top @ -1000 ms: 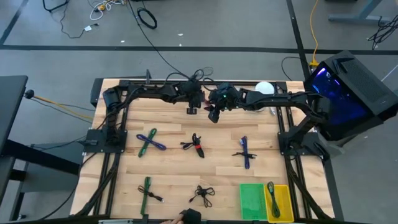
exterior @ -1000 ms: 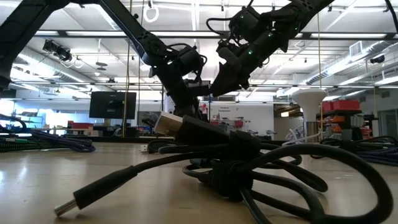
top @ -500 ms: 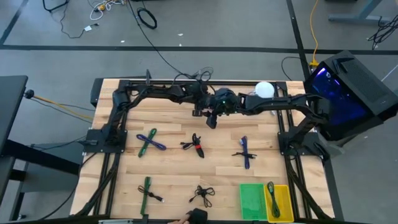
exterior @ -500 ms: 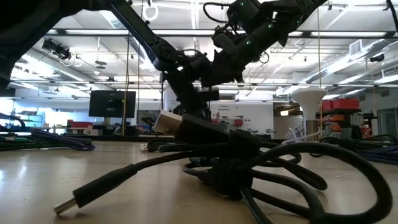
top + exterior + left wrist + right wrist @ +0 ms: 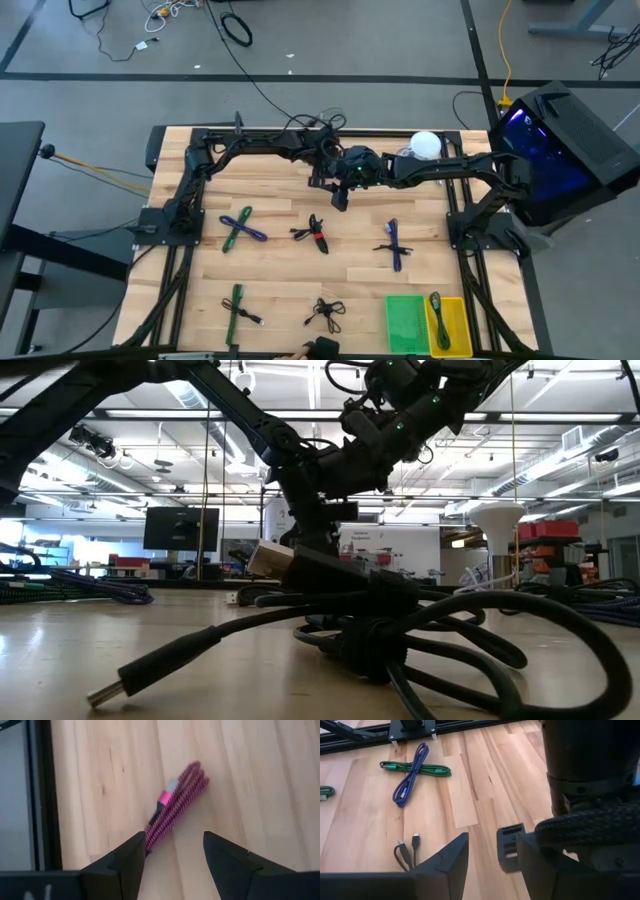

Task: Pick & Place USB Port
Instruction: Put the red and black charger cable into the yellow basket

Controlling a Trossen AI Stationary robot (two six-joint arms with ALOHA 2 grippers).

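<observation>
A pink braided USB cable, coiled into a short bundle, lies flat on the wooden table. My left gripper hovers above it, open, with the bundle just ahead of the gap between its fingers. In the high view this gripper is at the far middle of the table, and the arms hide the cable. My right gripper hangs open right beside it, holding nothing. In the right wrist view the left arm's wrist stands close in front of my right gripper.
Other cable bundles lie on the table: blue crossed with green, black with red, blue, green, black. A green tray and a yellow tray holding a cable sit at the near right.
My left gripper has moved toward the table's right edge, close up to the right gripper, and tipped further downward. My right gripper has swung a little toward the near edge. Both stay open.
</observation>
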